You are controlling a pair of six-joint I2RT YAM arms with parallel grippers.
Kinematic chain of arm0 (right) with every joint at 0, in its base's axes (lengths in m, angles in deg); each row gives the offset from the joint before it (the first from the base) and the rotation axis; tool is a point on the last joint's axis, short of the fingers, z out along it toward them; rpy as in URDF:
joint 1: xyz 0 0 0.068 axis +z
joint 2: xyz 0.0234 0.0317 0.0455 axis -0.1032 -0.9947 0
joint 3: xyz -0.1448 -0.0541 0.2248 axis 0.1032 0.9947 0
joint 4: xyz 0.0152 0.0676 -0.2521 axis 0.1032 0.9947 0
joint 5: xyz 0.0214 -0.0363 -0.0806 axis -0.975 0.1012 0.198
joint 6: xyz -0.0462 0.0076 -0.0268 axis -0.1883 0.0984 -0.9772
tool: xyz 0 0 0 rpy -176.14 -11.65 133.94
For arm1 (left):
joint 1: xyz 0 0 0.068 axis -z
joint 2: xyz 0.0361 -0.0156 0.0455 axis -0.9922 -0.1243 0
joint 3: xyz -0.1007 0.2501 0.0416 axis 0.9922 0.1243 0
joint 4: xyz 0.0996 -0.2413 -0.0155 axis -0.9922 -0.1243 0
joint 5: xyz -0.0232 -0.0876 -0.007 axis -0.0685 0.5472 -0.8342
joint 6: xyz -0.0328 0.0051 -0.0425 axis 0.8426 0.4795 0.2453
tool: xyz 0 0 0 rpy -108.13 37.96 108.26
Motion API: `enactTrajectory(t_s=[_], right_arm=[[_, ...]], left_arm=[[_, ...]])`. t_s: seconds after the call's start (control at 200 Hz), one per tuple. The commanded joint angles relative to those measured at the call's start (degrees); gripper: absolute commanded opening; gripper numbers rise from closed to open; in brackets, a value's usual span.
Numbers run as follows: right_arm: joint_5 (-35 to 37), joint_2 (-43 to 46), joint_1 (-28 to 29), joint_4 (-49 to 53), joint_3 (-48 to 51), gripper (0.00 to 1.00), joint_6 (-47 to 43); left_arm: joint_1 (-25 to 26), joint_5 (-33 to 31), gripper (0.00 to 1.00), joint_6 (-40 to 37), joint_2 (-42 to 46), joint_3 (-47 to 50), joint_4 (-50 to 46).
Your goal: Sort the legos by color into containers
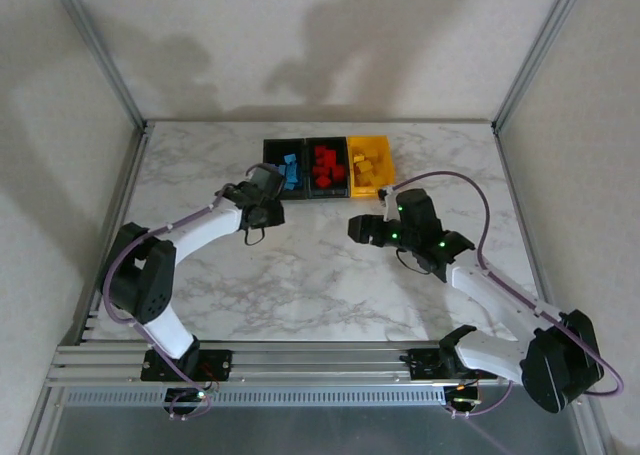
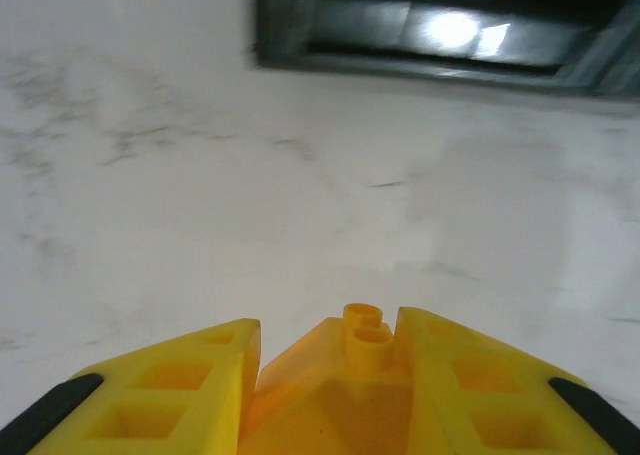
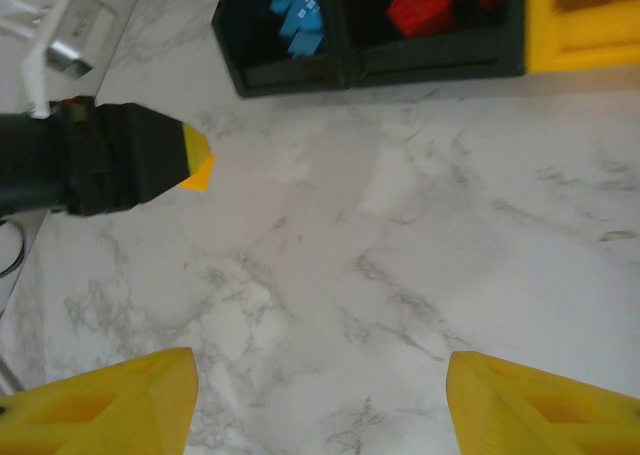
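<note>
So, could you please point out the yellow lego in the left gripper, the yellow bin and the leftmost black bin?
yellow lego (image 2: 366,333): left wrist view, its studs.
yellow bin (image 3: 585,50): right wrist view, near wall.
leftmost black bin (image 3: 285,75): right wrist view, near wall.

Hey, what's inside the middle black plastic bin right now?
Several small red studded plastic bricks, piled loosely in the middle black plastic bin. The bin's floor beneath them is covered.

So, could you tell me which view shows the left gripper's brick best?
The left wrist view: the yellow brick sits close up between the fingers, studs visible. From the right wrist, a yellow tip at the left gripper; from the top, too small to tell.
</note>
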State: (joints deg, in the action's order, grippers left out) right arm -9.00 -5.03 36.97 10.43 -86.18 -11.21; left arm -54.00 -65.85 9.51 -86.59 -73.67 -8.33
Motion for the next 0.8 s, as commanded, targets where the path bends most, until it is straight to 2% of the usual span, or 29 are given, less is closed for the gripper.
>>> enactTrajectory(t_s=[0.0,0.381,0.796], right_arm=[[2.4,3.1,-3.2,3.4,-1.1,0.67,0.8],[3.1,8.3,-12.9,9.0,0.4,0.67,2.6],[2.8,13.7,-15.9,12.1,3.2,0.67,2.9]], left_arm=[[3.3,1.2,0.25,3.1,-1.0,-5.9,-1.3],[12.4,0.9,0.24,6.2,-16.3,-28.1,-1.9],[14.3,-1.5,0.25,8.2,-36.1,-54.7,-3.0]])
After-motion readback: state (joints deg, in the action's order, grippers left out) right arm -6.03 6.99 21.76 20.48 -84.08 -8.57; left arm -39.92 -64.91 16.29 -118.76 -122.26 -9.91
